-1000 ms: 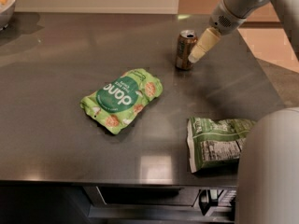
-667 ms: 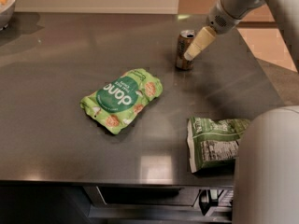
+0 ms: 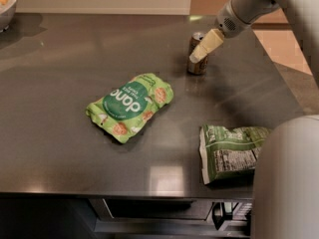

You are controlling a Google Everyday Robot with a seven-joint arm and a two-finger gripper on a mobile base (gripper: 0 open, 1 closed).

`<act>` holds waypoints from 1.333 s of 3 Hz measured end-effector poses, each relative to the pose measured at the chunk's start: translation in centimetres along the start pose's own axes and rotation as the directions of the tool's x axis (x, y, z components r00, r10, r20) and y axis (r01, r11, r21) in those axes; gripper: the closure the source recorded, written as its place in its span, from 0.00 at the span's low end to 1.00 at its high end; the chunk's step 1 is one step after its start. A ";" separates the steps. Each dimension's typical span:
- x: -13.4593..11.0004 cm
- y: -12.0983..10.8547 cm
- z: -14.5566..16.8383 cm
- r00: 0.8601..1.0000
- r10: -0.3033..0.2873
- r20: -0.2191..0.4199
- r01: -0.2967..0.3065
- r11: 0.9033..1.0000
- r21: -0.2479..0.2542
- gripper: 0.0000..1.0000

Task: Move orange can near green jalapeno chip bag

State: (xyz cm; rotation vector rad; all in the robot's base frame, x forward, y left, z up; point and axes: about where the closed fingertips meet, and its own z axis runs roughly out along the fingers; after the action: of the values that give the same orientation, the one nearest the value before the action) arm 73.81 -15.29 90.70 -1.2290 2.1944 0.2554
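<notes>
Dark grey metal counter [image 3: 75, 59] fills most of my view, with a faint sheen on its surface. My robot's pale housing [image 3: 289, 183] bulks up at the lower right corner, and its arm [image 3: 249, 4] reaches in from the upper right. A lime-green pouch [image 3: 129, 106] lies flat near the middle of the counter, its dark green circle and white letters turned towards me upside down. The green jalapeno chip bag [image 3: 229, 151] lies crumpled at the front right edge, white nutrition panel up, its right side hidden behind the housing. The orange can [image 3: 198, 68] stands upright at the back right, well apart from that bag and from the pouch. The gripper [image 3: 199, 53] is at the can, its cream tip crossing the can's upper body; whether it is spread or clamped on the can I cannot tell. A bowl's rim [image 3: 6, 4] peeks in at the top left corner.
</notes>
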 end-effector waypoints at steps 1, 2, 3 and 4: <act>-0.1 0.2 0.6 1.000 -0.001 0.013 0.001 1.000 -0.013 0.17; -0.2 0.4 0.8 1.000 -0.006 0.024 0.007 1.000 -0.025 0.41; -0.2 0.8 0.4 0.999 -0.013 0.038 0.015 0.999 -0.046 0.64; -0.1 2.0 -1.7 0.997 -0.035 0.063 0.039 0.996 -0.076 0.87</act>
State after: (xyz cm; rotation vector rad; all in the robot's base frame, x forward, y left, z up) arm 71.49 -14.82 91.87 -1.2850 2.1246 0.3606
